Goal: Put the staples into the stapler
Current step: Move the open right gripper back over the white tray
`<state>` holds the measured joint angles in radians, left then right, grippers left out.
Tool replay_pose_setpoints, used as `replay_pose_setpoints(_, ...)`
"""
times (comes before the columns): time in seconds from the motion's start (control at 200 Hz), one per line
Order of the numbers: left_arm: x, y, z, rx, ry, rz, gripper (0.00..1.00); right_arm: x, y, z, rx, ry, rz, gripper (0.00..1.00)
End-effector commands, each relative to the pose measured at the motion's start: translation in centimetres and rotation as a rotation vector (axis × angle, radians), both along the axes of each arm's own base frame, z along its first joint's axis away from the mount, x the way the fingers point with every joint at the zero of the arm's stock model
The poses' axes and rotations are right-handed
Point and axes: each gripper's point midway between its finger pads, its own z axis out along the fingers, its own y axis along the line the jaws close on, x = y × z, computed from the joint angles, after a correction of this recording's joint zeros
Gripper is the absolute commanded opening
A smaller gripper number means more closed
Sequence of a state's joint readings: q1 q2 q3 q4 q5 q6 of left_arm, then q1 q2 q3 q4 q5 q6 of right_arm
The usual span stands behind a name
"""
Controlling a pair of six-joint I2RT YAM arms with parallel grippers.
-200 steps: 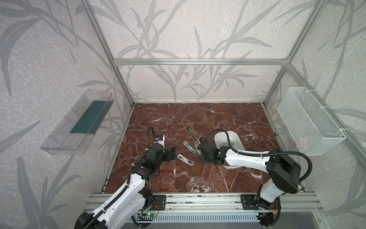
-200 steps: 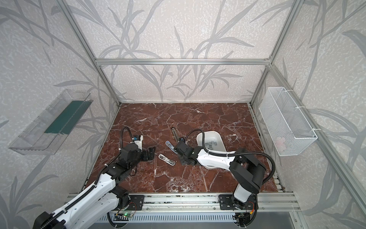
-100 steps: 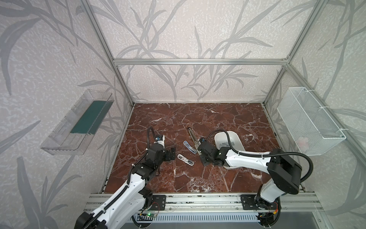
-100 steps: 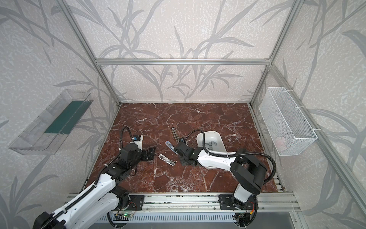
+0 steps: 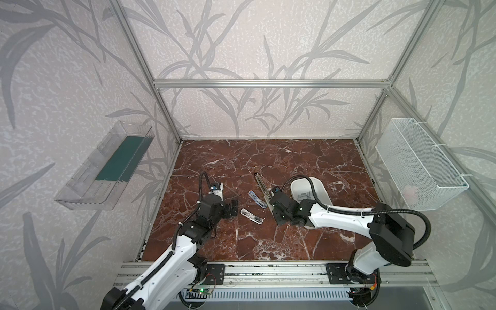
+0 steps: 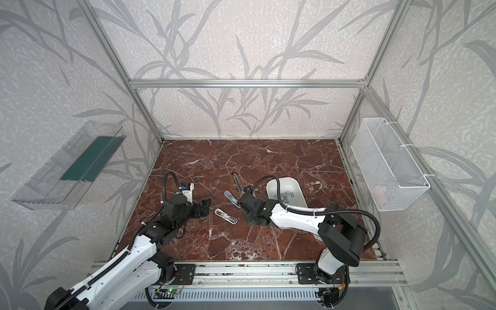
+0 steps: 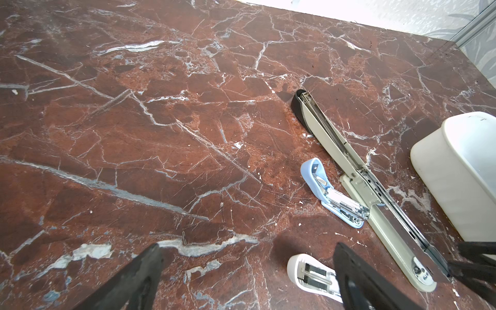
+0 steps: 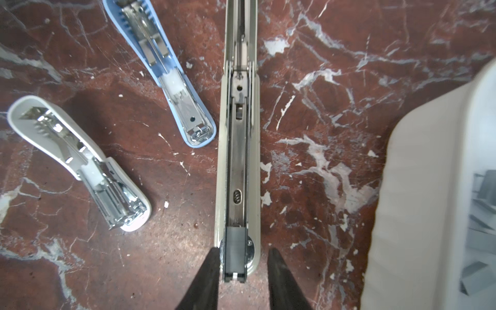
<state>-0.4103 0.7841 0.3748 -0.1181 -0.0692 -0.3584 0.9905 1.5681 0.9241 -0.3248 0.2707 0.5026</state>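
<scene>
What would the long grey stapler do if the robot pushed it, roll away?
Probably not roll: the long grey stapler lies opened flat on the marble table, so it would likely slide or swivel. Its shiny metal channel looks stiff, not bendy. Lifted by one end, it might fold at its hinge.

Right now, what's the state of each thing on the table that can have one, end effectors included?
Long stapler, swung open flat, channel exposed, grey strip at its end.
Blue stapler, hinged open.
White stapler, hinged open.
White tub, holding loose staples.
Left end effector, open, empty.
Right end effector, open, straddling the long stapler's end.
</scene>
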Motion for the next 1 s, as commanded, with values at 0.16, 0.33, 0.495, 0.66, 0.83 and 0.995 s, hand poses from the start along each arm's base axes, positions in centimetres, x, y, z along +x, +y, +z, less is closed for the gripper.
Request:
replay_pose_setpoints(0.16, -0.2, 0.3, 0.4, -0.013, -0.028, 0.010, 0.99, 1.8, -3.0, 4.7, -0.030, -0.179, -0.070, 0.27)
replay_pose_setpoints(0.33, -0.3, 0.4, 0.5, -0.014, -0.038, 0.013, 0.99, 3.2, -9.0, 5.9, -0.045, -0.194, -0.237, 0.24)
replay_pose_setpoints(0.495, -0.2, 0.8, 0.7, -0.006, -0.053, 0.034, 0.99, 3.7, -14.7, 4.5, -0.022, -0.130, -0.398, 0.26)
replay_pose_setpoints(0.66, -0.2, 1.1, 0.4, 0.011, -0.045, 0.047, 0.99, 4.4, -17.5, 3.3, 0.015, -0.061, -0.490, 0.27)
replay_pose_setpoints(0.83, 0.1, 1.2, 0.2, 0.029, -0.032, 0.055, 0.99, 5.2, -18.5, 2.5, 0.031, -0.026, -0.526, 0.32)
replay_pose_setpoints(0.995, 0.3, 0.7, 0.0, 0.030, -0.017, 0.032, 0.99, 6.1, -18.7, 1.6, 0.046, 0.023, -0.531, 0.32)
